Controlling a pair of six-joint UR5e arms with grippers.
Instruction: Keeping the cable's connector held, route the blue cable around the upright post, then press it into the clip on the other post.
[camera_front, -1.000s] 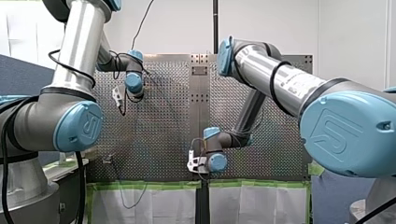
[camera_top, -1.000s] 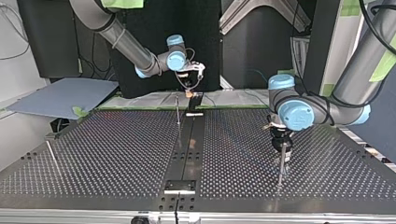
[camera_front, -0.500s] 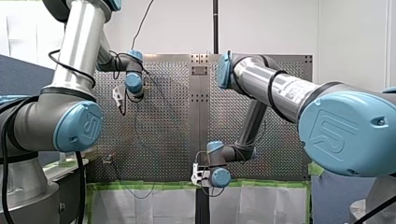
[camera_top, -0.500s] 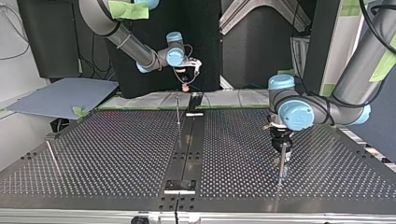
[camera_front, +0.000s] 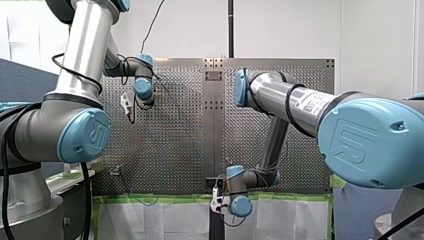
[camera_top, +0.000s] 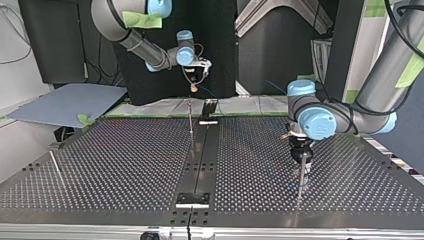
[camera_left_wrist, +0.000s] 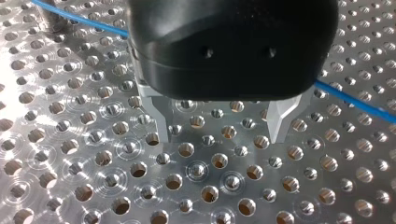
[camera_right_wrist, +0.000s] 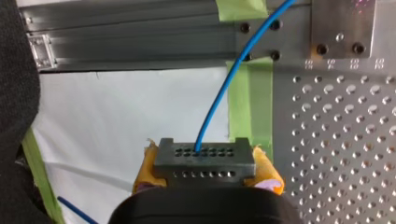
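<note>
Right arm's tool (camera_right_wrist: 205, 169) is clamped on the grey connector (camera_right_wrist: 204, 156) between yellow pads. The blue cable (camera_right_wrist: 222, 93) rises out of the connector toward the worktop (camera_right_wrist: 336, 140).

Over the last second this tool has drawn back off the worktop edge nearest the arms. It now hangs over the white sheet (camera_right_wrist: 116, 116) beyond that edge. In the top view it sits behind and above the thin centre post (camera_top: 190, 117).

Meanwhile the left arm's tool (camera_left_wrist: 219, 128) has not moved. Its fingers stand apart with only bare worktop between them, and the cable runs past under its body.

The pull-back probably takes slack out of the cable. Whether the cable already bends around the post cannot be told. Pressing it into the clip appears not yet done.
</note>
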